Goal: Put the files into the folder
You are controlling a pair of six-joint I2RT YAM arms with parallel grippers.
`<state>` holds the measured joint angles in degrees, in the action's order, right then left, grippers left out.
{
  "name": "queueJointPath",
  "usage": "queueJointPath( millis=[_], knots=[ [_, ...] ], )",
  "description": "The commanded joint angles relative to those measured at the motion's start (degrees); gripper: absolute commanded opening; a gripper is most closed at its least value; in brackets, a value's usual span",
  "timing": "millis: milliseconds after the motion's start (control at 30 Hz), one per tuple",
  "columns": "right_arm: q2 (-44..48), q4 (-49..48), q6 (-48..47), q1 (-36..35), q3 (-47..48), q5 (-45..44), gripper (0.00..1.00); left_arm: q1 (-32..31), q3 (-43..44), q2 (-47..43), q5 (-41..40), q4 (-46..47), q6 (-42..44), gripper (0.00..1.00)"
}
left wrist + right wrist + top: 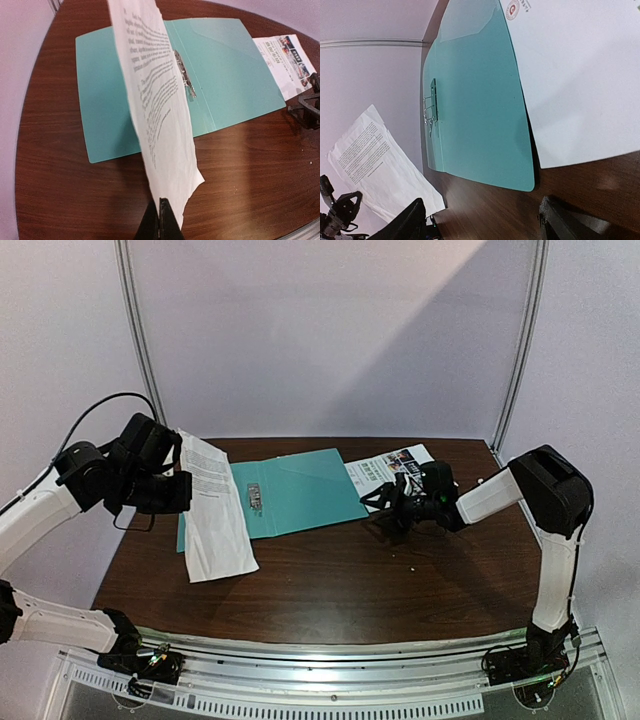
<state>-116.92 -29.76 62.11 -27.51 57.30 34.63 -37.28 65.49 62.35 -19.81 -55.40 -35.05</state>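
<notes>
The teal folder (300, 492) lies open and flat on the table, its metal clip (185, 75) showing along the spine. My left gripper (160, 210) is shut on an edge of the plain white text sheet (160, 100) and holds it up over the folder's left half; the sheet's near end droops onto the table (218, 545). The sheet with colour photos (388, 468) lies flat against the folder's right edge. My right gripper (385, 502) is low over the table beside the folder's near right corner (522, 182), open, with only bare wood between its fingers (560, 225).
The dark wooden table (360, 580) has a straight edge on the left and pale booth walls (330, 330) close behind it. A metal rail (330, 670) runs along the near edge by the arm bases.
</notes>
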Motion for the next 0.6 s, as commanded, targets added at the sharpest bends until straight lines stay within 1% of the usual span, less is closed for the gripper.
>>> queueJointPath(
  millis=[0, 300, 567],
  knots=[
    [-4.26, 0.54, 2.38, -0.61, 1.56, -1.06, 0.77, 1.07, -1.46, -1.49, 0.21, -1.39, 0.93, 0.00],
    [-8.23, -0.03, 4.21, -1.83, 5.19, -0.38, 0.74, 1.37, -2.36, -2.31, 0.04, -1.49, 1.07, 0.00],
    [-9.95, -4.06, 5.64, -2.18, 5.48, 0.40, 0.65, 1.68, -2.95, -2.66, -0.05, -1.49, 1.47, 0.00]
  ],
)
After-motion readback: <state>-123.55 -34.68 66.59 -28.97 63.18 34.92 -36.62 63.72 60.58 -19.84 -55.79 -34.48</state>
